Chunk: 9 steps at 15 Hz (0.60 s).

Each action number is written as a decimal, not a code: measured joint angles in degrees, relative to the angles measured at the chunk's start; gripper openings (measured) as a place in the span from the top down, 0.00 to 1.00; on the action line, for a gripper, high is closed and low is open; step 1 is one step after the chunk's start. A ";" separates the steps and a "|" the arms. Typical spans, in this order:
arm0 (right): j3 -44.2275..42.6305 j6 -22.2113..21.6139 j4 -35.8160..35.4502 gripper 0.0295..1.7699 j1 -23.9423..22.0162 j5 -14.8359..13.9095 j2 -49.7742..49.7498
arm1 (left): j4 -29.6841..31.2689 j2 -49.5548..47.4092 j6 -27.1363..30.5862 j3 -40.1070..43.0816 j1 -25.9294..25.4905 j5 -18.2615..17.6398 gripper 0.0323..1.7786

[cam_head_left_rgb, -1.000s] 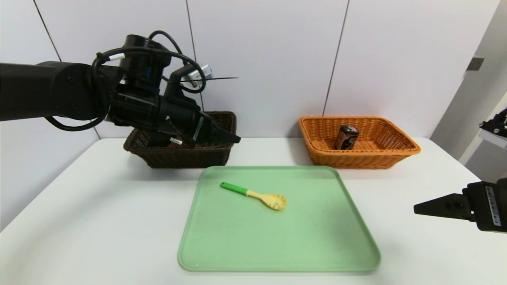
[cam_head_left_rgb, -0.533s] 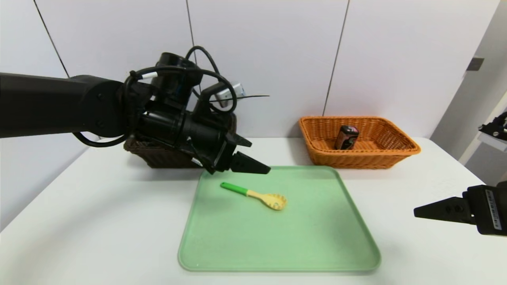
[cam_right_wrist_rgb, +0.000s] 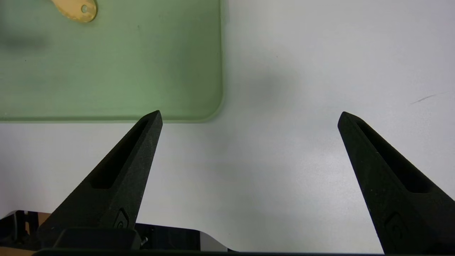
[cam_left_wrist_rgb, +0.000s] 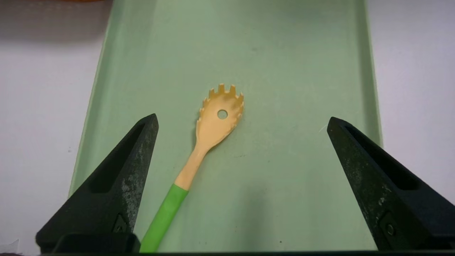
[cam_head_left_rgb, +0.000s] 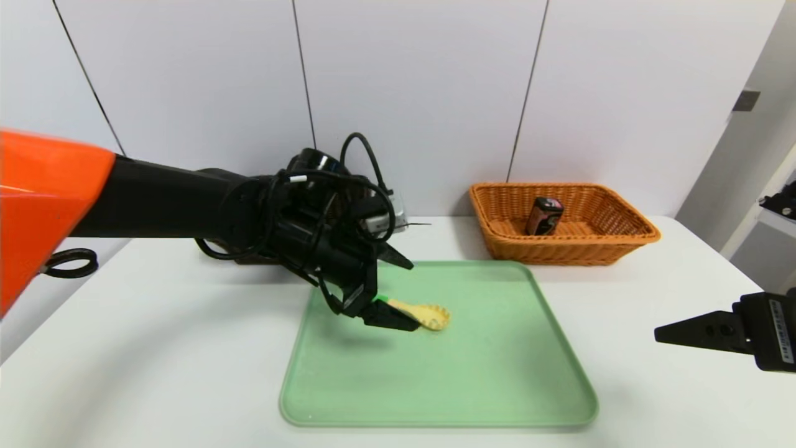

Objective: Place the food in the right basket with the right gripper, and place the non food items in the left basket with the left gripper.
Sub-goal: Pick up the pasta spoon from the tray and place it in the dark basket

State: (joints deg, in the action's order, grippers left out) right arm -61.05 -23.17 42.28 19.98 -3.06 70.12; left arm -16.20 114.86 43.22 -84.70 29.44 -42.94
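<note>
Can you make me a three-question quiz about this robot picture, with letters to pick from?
1. Where is the pasta spoon?
A. on the green tray
B. in the orange basket
C. on the floor

2. What colour is the spoon's handle?
A. red
B. green
C. blue

3. How is the left pincer?
A. shut on the spoon
B. open above the spoon
C. inside a basket

Answers: 1 A, the spoon lies flat on the tray. 2 B, the left wrist view shows a green handle. 3 B, its fingers stand wide apart either side of the spoon.

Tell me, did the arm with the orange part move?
Yes. The left gripper came forward from the dark basket and down towards the green tray, open over the pasta spoon.
</note>
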 joint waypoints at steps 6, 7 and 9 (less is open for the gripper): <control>1.60 0.05 0.00 0.03 -1.00 0.15 -1.05 | -4.05 4.21 2.56 -0.39 -2.05 0.63 0.05; 1.88 0.02 0.05 0.03 -1.00 0.17 -1.16 | -4.05 4.40 2.56 -0.28 -2.51 0.71 0.05; 2.18 0.02 0.00 0.03 -1.02 0.20 -1.22 | -4.00 4.66 2.60 -0.17 -2.99 0.96 0.05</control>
State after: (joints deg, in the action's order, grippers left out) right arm -58.87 -23.15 42.28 18.96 -2.86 68.90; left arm -20.20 119.52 45.81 -84.87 26.45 -41.97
